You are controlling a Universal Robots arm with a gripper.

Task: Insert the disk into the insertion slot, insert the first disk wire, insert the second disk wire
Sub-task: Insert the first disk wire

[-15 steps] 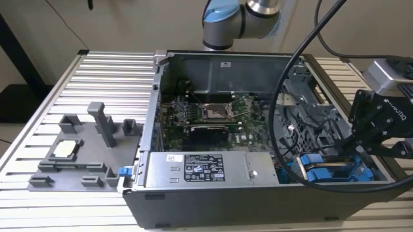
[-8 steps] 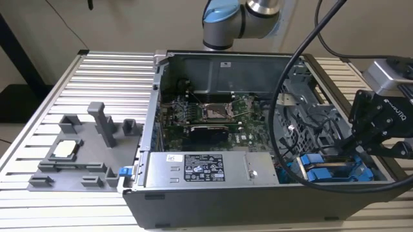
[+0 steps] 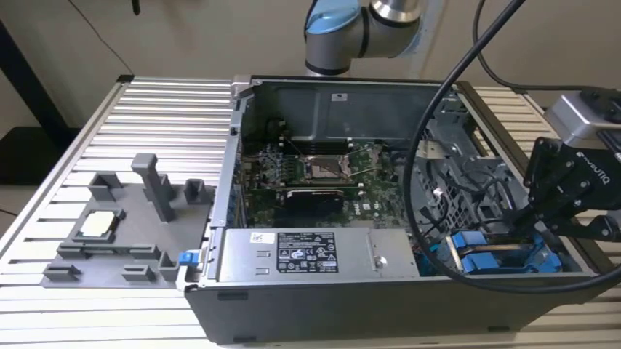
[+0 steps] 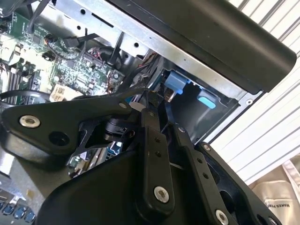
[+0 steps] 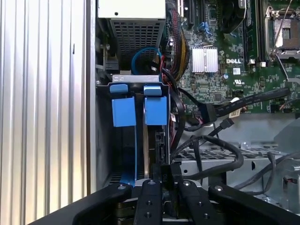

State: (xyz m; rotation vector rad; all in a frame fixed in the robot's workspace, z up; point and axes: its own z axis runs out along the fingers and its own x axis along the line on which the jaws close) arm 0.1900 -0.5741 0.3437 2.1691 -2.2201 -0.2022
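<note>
**Desk** [image 3: 165,109]: slatted metal; carried everything listed.

**Tray** [image 3: 107,240]: grey, with upright posts. At the exterior view's left, well apart from the jaws.

**Case** [image 3: 339,305]: grey metal, side open, between the tray and the jaws. Inside were the board [image 3: 321,174] and the grey power box [image 3: 301,254], both well apart from the jaws.

**Cable** [image 3: 427,218]: thick, black, looped across the open case, near the jaws.

**Slot** [image 5: 119,150]: dark metal bay, straight ahead of the jaws. Two blue tabs [image 5: 155,110] stood on the far side of the disk from the jaws.

**Disk** [image 5: 151,143]: on edge inside the slot, in its blue carrier. Its near edge was touching or just beside the jaw tips. It looked fully home.

**Wire** [image 5: 207,111]: black, with a flat plug lying free beside the slot, near the jaws. Not plugged in.

**Gripper** [image 3: 531,222]: at the exterior view's right, reaching down into the bay. The jaws were drawn together at the disk's edge. They seemed to hold a wire's plug.

**Step, as judged:** plugging in a disk wire, with the disk already seated. Neither wire was in yet.

**Need, as judged:** any further push would call for a straight line into the disk's socket and light force. It would also have to stay clear of the cable and the wire.
</note>
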